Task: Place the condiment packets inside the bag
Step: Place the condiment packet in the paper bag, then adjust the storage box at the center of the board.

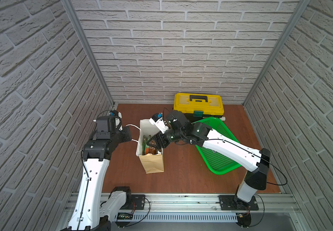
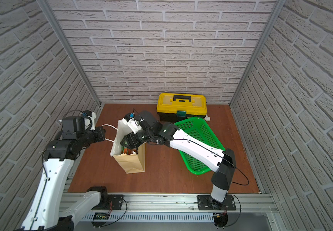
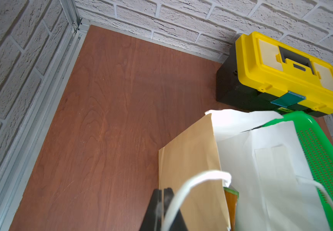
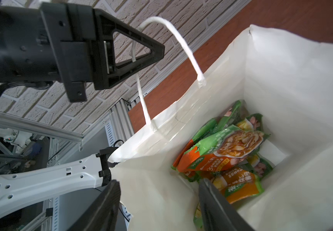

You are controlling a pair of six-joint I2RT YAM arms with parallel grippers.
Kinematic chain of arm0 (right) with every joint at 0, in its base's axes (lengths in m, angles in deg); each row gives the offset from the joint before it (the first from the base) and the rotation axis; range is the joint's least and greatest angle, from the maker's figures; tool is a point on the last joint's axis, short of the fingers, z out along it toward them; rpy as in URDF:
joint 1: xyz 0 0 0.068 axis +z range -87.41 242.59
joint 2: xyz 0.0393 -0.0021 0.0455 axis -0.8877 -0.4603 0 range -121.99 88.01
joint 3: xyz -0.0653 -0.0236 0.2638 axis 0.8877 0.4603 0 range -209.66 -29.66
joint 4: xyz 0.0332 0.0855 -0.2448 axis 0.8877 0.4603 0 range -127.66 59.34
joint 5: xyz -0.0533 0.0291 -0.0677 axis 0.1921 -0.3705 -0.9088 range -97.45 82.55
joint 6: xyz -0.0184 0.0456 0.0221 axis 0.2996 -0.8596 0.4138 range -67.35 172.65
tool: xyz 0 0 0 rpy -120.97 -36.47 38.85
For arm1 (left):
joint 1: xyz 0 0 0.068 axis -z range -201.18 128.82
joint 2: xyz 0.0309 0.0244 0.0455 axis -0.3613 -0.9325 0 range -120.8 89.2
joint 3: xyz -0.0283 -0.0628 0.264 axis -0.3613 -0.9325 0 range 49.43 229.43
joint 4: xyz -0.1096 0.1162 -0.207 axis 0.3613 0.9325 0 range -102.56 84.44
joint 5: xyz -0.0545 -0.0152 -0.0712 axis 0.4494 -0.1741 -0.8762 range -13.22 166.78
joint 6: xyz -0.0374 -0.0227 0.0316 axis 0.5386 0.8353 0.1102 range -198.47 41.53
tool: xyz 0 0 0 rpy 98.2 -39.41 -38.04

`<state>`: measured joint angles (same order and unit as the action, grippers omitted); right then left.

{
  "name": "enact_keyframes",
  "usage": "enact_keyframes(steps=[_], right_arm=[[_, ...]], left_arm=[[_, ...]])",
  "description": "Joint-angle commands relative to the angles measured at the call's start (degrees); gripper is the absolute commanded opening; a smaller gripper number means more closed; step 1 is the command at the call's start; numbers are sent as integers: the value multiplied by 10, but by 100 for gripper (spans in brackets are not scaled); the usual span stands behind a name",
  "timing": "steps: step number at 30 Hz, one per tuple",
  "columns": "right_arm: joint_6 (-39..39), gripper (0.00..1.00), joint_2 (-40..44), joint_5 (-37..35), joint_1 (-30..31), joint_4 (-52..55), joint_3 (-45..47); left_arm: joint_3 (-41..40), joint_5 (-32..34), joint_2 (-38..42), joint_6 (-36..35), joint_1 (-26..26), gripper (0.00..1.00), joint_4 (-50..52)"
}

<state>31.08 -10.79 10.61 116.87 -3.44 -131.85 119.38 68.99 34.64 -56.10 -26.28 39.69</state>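
Condiment packets lie slanted in the upright bag; right pincer wide, left pincer pinching handle.

In both top views the right gripper covers part of the mouth of the bag, hiding most of the condiment packets inside. The lower packets lie buried under the upper ones, and their print is too small to read. Beside the bag, the right arm covers part of the green basket. In the left wrist view, the left gripper and the bag's base run off the picture edge.
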Motion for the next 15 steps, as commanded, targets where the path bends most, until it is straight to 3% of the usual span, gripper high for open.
enact_keyframes(steps=[1,5,15], right_arm=[[28,72,63,-37,0,21,-12],[37,79,122,-75,-12,40,22],[31,88,268,-150,-84,66,165]], left_arm=[[-1,-8,7,3,-5,17,-20],[12,-8,8,4,-5,30,-14],[69,15,42,9,-4,84,21]])
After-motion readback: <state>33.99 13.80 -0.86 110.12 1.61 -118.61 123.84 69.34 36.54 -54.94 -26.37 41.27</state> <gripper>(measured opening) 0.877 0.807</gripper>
